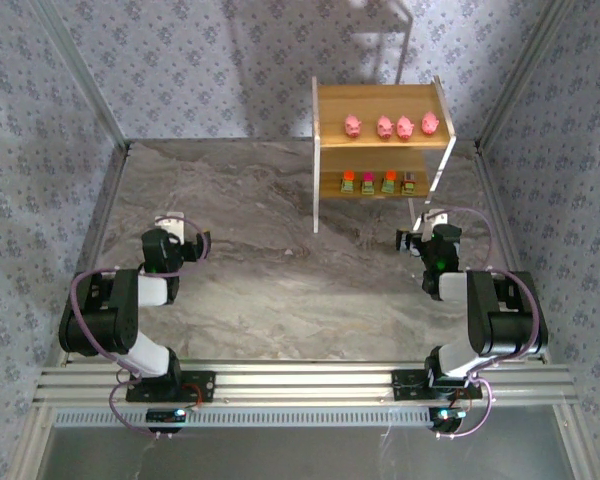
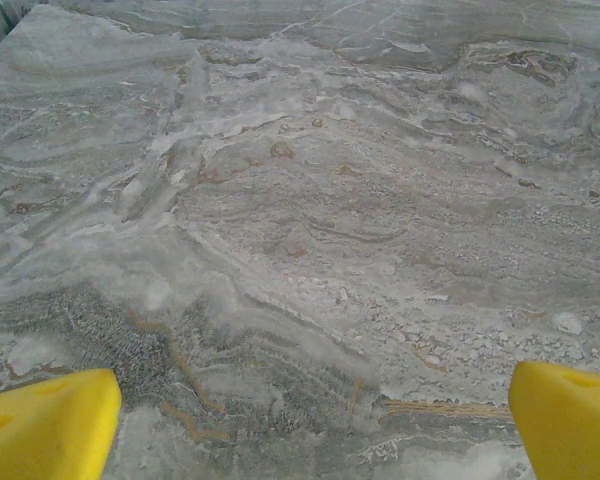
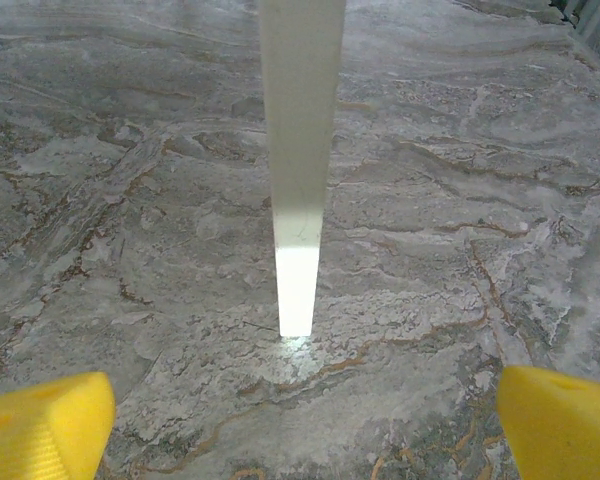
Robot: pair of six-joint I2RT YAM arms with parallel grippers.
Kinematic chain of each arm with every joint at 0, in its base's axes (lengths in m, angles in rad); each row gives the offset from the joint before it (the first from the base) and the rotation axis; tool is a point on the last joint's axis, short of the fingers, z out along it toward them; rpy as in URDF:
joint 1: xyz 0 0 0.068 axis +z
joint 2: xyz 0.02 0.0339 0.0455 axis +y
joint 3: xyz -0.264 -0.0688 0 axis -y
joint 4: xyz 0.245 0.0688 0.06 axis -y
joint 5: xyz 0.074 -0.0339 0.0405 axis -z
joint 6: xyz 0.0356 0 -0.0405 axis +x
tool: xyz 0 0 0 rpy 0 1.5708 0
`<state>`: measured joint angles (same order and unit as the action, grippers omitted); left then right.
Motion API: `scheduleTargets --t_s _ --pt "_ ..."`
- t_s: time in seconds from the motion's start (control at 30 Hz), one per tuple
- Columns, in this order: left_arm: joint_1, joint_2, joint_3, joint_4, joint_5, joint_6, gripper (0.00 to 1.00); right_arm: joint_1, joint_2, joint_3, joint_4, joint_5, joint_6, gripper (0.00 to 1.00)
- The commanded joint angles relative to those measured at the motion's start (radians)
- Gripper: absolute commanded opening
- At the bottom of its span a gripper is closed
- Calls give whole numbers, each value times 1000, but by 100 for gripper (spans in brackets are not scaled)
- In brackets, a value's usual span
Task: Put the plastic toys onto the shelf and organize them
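Jaws both released, 8 toys on shelf overhead, white post at right wrist

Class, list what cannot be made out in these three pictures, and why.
- Top view: blocky toys on the lower board of the shelf, too small for details.
- Top view: pigs, faces too small.
- Right wrist view: white post, top cut off by the upper edge.
- Left wrist view: fingers, cut off by the lower edge.

Left claw, right claw (both agape)
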<state>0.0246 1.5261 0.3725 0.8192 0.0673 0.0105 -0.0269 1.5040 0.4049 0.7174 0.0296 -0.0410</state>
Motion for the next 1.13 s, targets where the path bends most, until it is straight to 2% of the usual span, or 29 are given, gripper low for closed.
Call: scheduleTargets --t_s 0.0,1.1 --pt "7 4 23 23 27 0 100 -3 9 6 42 15 20 100" --pt "8 5 26 18 26 -4 100 3 18 -11 80 42 19 100"
